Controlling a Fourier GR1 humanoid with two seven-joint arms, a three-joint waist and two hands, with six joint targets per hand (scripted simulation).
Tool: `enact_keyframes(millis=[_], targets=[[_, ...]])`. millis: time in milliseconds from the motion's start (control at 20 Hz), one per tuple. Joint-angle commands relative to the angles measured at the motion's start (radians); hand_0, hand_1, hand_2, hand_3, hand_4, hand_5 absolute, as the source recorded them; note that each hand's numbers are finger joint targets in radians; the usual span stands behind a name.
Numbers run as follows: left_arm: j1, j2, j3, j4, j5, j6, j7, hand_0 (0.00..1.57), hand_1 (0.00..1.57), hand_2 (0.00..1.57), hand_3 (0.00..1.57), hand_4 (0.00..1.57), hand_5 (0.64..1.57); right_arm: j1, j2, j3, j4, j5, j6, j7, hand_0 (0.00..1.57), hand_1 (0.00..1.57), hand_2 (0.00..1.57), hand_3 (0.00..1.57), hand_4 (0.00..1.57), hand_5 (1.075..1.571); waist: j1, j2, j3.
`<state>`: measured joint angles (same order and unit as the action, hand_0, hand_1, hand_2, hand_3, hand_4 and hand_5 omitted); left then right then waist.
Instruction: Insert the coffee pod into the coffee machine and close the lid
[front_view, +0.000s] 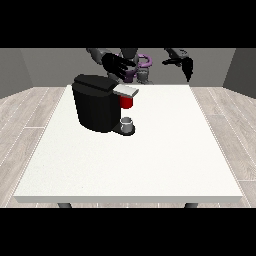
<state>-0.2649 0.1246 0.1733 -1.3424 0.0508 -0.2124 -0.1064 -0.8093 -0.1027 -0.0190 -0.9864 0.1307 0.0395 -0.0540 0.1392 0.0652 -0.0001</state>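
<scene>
Coffee machine (97, 107) is sitting upper left on the white surface (150, 160). Above it, the hand at the view's left (117, 66) is spreading open fingers; the hand at the view's right (186, 66) is hanging, fingers unclear.

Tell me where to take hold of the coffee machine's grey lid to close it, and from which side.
Take the lid at its free end, the tip toward the view's right, coming from above. It juts out sideways from the black coffee machine over the red part, so that end is exposed. The hand at the view's left is probably the nearer one.
</scene>
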Motion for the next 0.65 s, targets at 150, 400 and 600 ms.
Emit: enact_keyframes(millis=[150, 400, 600], targets=[[0.042, -0.069, -0.073, -0.071, -0.035, 0.050, 0.017, 0.00, 0.00, 0.00, 0.00, 0.17, 1.571, 0.051, 0.062, 0.029, -0.007, -0.009, 0.031, -0.068, 0.00, 0.00, 0.00, 0.00, 0.13, 1.571, 0.001, -0.066, 0.0003], [0.090, -0.035, -0.011, 0.014, -0.006, 0.031, -0.057, 0.00, 0.00, 0.00, 0.00, 0.19, 1.571, 0.237, 0.101, 0.104, -0.122, -0.136, 0.060, -0.120, 0.00, 0.00, 0.00, 0.00, 0.27, 1.571, -0.094, -0.139, 0.0002], [0.149, -0.042, -0.009, 0.033, -0.010, 0.033, -0.090, 0.00, 0.00, 0.00, 0.00, 0.19, 1.571, 0.426, 0.102, 0.174, -0.169, -0.179, 0.003, -0.163, 0.00, 0.00, 0.00, 0.00, 0.16, 1.571, -0.134, -0.186, 0.0004]])
